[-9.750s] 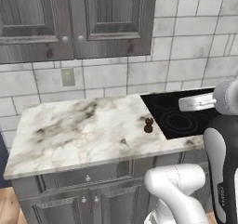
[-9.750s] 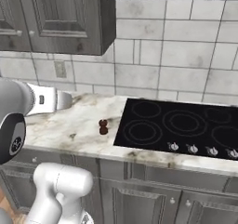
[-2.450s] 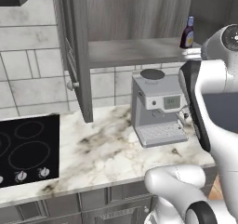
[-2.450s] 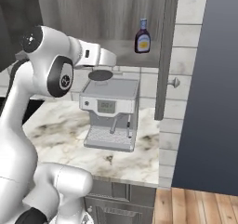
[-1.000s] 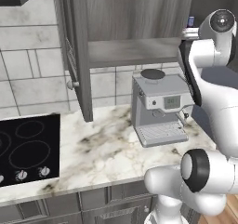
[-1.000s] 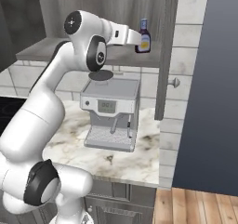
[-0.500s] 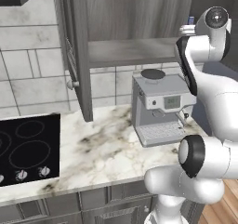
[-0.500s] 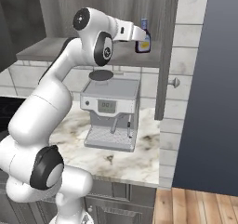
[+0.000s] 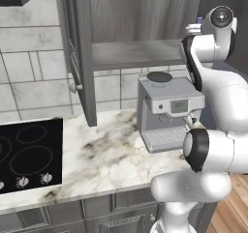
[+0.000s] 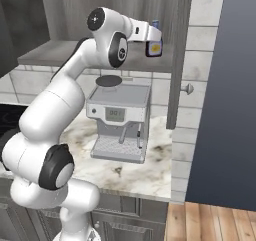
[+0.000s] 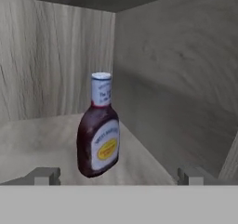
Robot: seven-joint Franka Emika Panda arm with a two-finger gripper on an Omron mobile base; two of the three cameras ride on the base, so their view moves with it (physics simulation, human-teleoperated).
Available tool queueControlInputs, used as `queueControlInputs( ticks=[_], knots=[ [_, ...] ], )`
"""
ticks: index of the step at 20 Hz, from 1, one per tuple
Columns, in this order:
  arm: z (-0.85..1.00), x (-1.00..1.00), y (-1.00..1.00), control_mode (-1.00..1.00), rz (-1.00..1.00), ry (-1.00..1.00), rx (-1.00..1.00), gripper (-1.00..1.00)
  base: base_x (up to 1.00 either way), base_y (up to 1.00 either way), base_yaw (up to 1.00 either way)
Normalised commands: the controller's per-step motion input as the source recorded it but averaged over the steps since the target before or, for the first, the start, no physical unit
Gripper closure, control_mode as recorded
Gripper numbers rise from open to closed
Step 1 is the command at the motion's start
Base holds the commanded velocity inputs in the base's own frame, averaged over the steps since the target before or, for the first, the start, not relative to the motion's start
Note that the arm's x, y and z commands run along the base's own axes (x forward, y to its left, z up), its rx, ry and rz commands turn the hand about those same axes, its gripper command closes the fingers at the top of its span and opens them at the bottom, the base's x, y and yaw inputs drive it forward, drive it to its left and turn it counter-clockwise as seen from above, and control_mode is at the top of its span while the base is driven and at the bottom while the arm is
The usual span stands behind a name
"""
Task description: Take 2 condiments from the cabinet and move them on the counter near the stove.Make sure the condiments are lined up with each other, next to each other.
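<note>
One of the condiments, a slim dark bottle (image 11: 99, 135) with a blue-white cap and a pale label, stands upright on the cabinet's grey plank shelf (image 11: 32, 139) near the back right corner. My gripper (image 11: 118, 176) is open, and its two fingertips (image 11: 44, 175) are spread wide, with the bottle just ahead of them and left of the middle of the gap. In the right base view the gripper (image 10: 151, 39) is raised to shelf height right at the bottle (image 10: 154, 47). The bottle's cap (image 9: 199, 20) peeks out past my arm. The stove (image 9: 24, 154) lies far left on the counter (image 9: 111, 150).
A boxy steel coffee machine (image 10: 120, 120) stands on the counter directly under the shelf and my arm. An open cabinet door (image 10: 177, 55) with a round knob hangs just right of the bottle. Another open door (image 9: 80, 58) hangs at the left. Cabinet walls close in behind and right of the bottle.
My hand has pushed further into the cabinet toward the bottle and now sits right at it. The jaws stayed open and the bottle has not moved.
</note>
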Motion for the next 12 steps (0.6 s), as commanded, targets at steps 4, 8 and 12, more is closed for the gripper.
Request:
queueControlInputs(
  ticks=[4,8,12],
  knots=[
    [0.05,0.29,-0.02,-1.00,0.00,-0.03,0.00,-1.00,0.00,0.00,0.00],
    [0.05,0.24,-0.04,-1.00,0.00,-0.02,0.00,-1.00,0.00,0.00,0.00],
    [0.00,0.24,-0.05,-1.00,0.00,-0.01,0.00,-1.00,0.00,0.00,0.00]
  ],
)
